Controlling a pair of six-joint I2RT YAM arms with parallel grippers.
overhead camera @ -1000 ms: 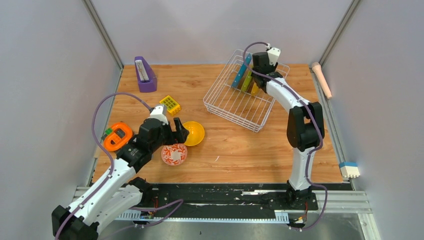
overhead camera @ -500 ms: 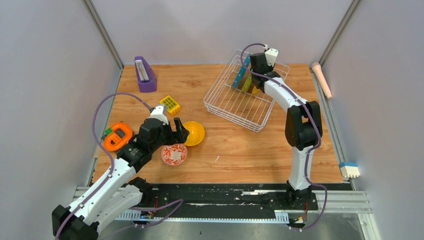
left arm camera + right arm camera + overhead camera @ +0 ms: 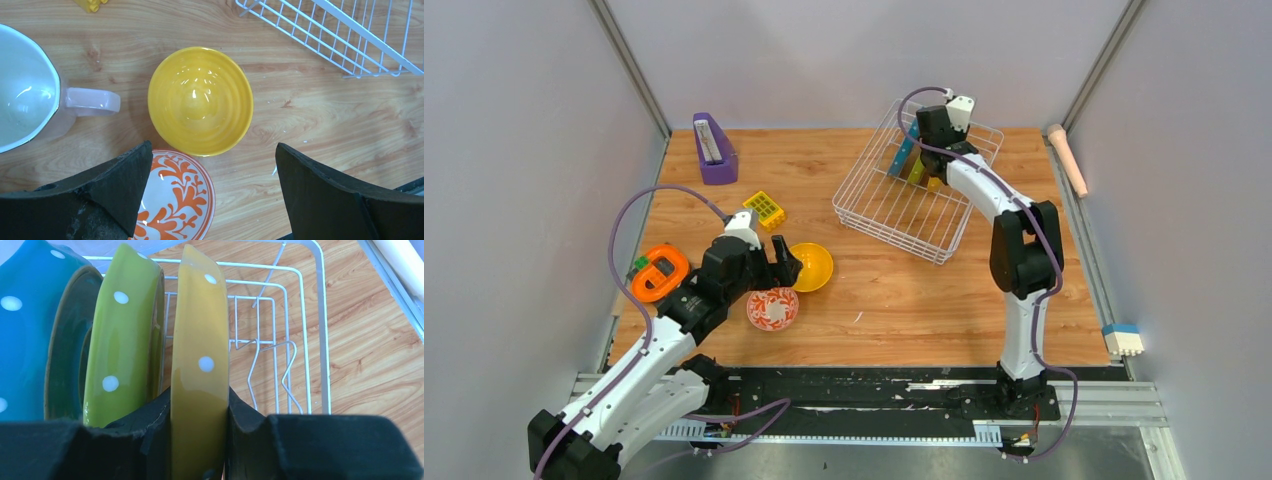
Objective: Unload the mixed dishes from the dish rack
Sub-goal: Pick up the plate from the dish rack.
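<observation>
Presently the right gripper is clamped on the yellow plate: one finger presses each face, near the plate's rim. This plate stands on edge, upright, with its rim toward the wrist camera. The green plate stands just beside it and the blue plate beyond that. All three are parallel and on edge, their white dots showing along the rims. In the top view the row sits in the far part of the rack, blue on the left and yellow on the right. The rack rests on the table, skewed to the table edges. Its long axis runs from the far right toward the near left.

The left gripper is spread wide and holds nothing. It hangs over the yellow bowl, which sits upright, mouth up, on the table. The patterned bowl lies just beside the yellow bowl on its near side, also mouth up; contact between them cannot be confirmed. A cup stands left of the yellow bowl, its handle pointing toward that bowl but apart from it. All three lie outside the rack, whose corner shows at the upper right of the left wrist view.
</observation>
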